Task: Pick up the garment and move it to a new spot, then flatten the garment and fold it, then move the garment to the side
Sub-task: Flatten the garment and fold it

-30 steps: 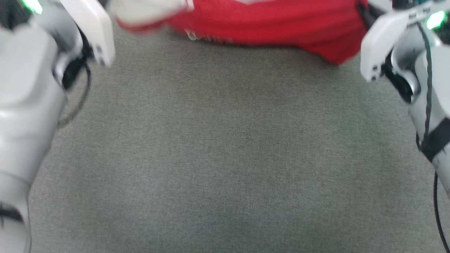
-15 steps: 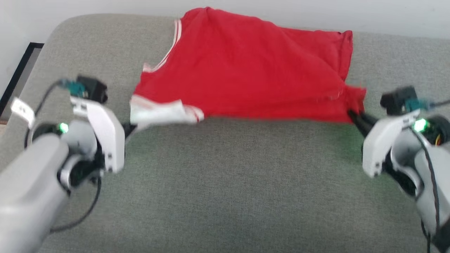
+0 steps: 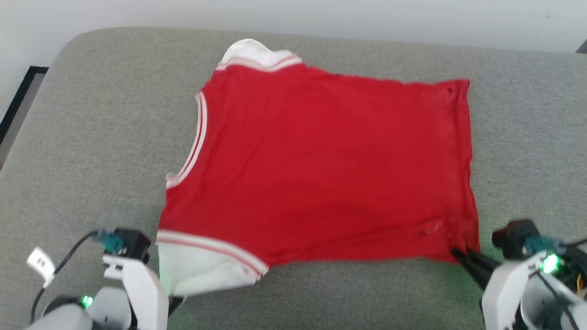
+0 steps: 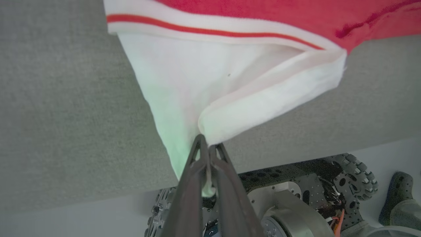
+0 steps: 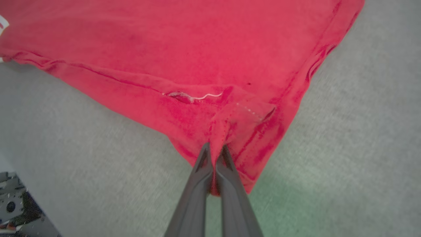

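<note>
Garment (image 3: pixel 321 169) spread, left hand (image 4: pixel 207 146) pinching sleeve (image 4: pixel 204 82), right hand (image 5: pixel 214 149) pinching hem (image 5: pixel 236 131)

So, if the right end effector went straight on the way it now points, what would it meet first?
The garment. The right end effector is shut on its red corner, so going on would likely push that cloth ahead, bunching it on the grey cushion; depth is hard to judge.

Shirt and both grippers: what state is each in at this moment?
Shirt: unfolded, spread nearly flat on the grey cushion, plain red side up.
Left gripper: jaws shut on the shirt's white sleeve.
Right gripper: jaws shut on the shirt's red bottom corner.
</note>
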Tool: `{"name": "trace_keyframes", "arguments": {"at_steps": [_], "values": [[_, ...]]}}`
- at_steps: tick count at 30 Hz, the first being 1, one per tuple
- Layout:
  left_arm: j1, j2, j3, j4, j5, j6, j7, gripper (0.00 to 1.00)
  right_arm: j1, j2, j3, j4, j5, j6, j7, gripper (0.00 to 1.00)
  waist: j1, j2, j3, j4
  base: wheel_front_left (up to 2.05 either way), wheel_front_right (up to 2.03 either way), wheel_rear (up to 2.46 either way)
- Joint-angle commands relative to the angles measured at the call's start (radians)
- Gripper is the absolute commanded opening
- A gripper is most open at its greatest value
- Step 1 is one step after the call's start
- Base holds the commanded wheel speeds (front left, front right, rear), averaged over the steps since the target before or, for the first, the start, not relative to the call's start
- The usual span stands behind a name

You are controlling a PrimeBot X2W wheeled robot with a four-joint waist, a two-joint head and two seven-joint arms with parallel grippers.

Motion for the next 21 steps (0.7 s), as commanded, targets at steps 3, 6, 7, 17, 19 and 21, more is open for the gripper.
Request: {"name": "trace_keyframes", "arguments": {"at_steps": [3, 6, 7, 17, 19, 21], "values": [[0.066, 0.033, -0.005, -0.056, -0.037, 0.049, 0.022, 0.0, 0.08, -0.02, -0.016, -0.074, 0.01, -0.001, 0.035, 0.0, 0.0, 0.0, 0.0, -0.007, 0.0, 0.0, 0.0], [0.096, 0.067, -0.007, -0.099, -0.047, 0.083, 0.037, 0.0, 0.134, -0.01, -0.044, -0.13, 0.025, -0.001, 0.049, 0.0, 0.0, 0.0, 0.002, -0.012, 0.0, 0.0, 0.0], [0.092, 0.076, 0.002, -0.115, -0.043, 0.09, 0.031, 0.0, 0.146, -0.007, -0.057, -0.147, 0.021, -0.001, 0.051, 0.0, 0.0, 0.0, 0.004, -0.013, 0.0, 0.0, 0.0], [-0.102, 0.196, 0.093, -0.219, 0.085, 0.067, 0.032, 0.0, 0.133, 0.084, -0.189, -0.279, -0.025, -0.001, 0.093, 0.0, 0.0, 0.0, 0.039, -0.045, 0.0, 0.0, 0.0], [-0.165, 0.193, 0.101, -0.2, 0.121, 0.031, 0.044, 0.0, 0.105, 0.1, -0.207, -0.278, -0.038, -0.001, 0.1, 0.0, 0.0, 0.0, 0.054, -0.052, 0.0, 0.0, 0.0], [-0.24, 0.172, 0.105, -0.162, 0.153, -0.014, 0.056, 0.0, 0.063, 0.113, -0.216, -0.27, -0.053, -0.001, 0.103, 0.0, 0.0, 0.0, 0.069, -0.06, 0.0, 0.0, 0.0]]}}
